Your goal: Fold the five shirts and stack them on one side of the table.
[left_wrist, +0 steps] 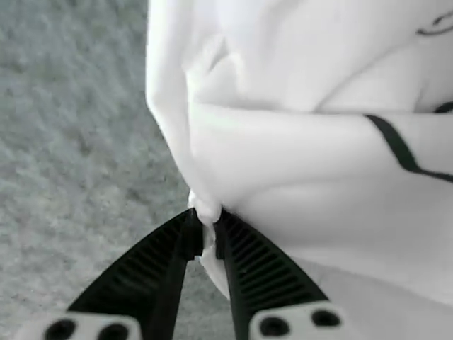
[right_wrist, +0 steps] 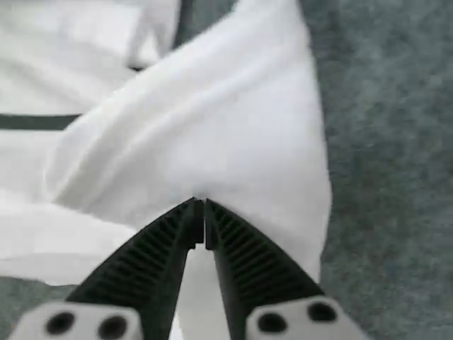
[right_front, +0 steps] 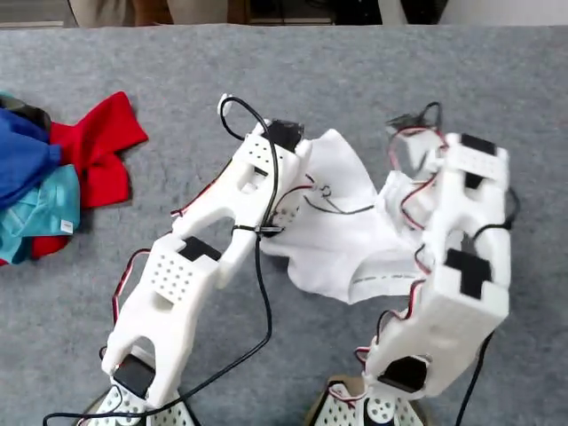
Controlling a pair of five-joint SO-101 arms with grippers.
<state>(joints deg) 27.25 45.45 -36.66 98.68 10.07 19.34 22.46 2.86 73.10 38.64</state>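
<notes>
Left wrist view showed your left gripper [left_wrist: 204, 239] clamped on a bunched edge of the white shirt [left_wrist: 304, 170] mid-table; your right gripper [right_wrist: 199, 225] pinched another fold. You seemed mid-fold, so both edges needed carrying across together. Farther off lay the unfolded shirt pile [right_front: 53, 186]; the printed label [right_front: 382, 282] was unreadable.

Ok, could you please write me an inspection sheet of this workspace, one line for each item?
Surface: grey cloth-covered table.
Job's things: white shirt crumpled mid-table; red shirt, blue shirt and teal shirt heaped at one side.
Clutter: nothing seen.
Pincers: left pincer shut on the white shirt's edge; right pincer shut on a fold of it.
Cables: black cable hangs along one arm; red wires on the other.
Surroundings: blurred shapes beyond the far edge, cannot tell what.
</notes>
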